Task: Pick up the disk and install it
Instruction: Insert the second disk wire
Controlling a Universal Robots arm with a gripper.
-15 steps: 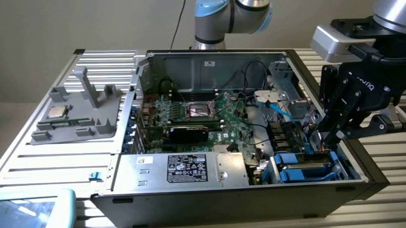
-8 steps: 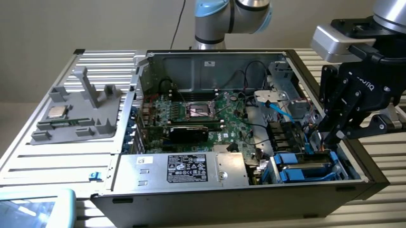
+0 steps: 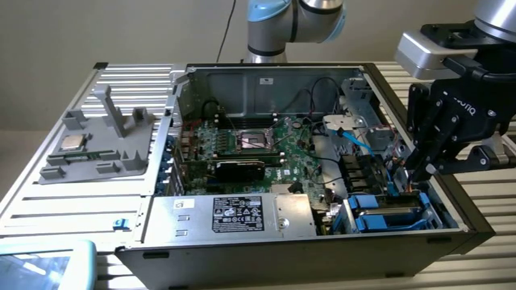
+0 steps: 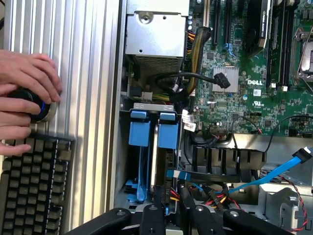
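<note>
An open computer case (image 3: 202, 254) lies on a slatted table (image 3: 72, 199). In the exterior view, the motherboard (image 3: 250, 142) sits at the case's middle, the power supply (image 3: 234, 214) at its near wall, and the drive bay (image 3: 387, 211) in its near right corner. The disk (image 4: 154, 129) stands in that bay, the gripper (image 3: 419, 169) just above it. A fixture (image 3: 101, 142) lies left of the case, a chip (image 3: 74, 143) on it. In the wrist view, hands (image 4: 24, 93) rest on a knob (image 4: 41, 105) beside a keyboard (image 4: 32, 186).

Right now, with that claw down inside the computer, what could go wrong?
The gripper hangs at the drive bay among loose cables, so it might snag a wire. The disk in its blue frame sits on edge in the bay; pushed crooked, it could jam. A person's hand rests near the open case, close to the arm's path.
</note>
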